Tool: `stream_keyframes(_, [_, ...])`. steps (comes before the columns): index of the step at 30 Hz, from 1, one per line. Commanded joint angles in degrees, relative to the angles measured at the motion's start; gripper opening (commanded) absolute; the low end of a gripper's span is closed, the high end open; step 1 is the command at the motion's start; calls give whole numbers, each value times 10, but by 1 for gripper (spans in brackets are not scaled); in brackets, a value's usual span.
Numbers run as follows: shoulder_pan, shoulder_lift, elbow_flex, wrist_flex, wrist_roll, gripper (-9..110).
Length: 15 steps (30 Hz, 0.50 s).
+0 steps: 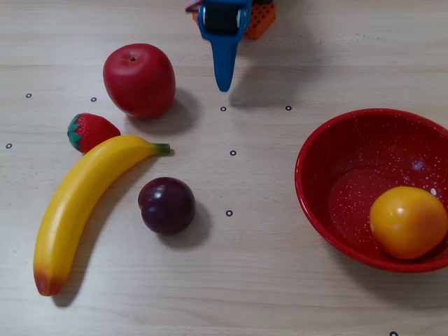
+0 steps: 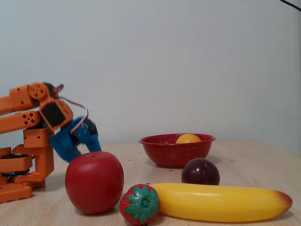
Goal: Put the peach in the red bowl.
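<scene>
The orange arm (image 2: pixel 28 113) sits folded low over its base, its blue gripper (image 1: pixel 223 85) pointing down toward the table (image 1: pixel 266 266) beside the red apple (image 1: pixel 139 79); whether its jaws are parted cannot be told. The peach (image 1: pixel 408 221) rests inside the red bowl (image 1: pixel 336 161), well apart from the gripper.
</scene>
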Motion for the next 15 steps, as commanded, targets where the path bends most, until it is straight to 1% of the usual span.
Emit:
stream_keyframes(1, [-10, 6, -20, -13, -22, 0])
stream_keyframes(3, [-10, 6, -18, -22, -40, 0])
stream_keyframes(15, [-9, 6, -16, -28, -39, 0])
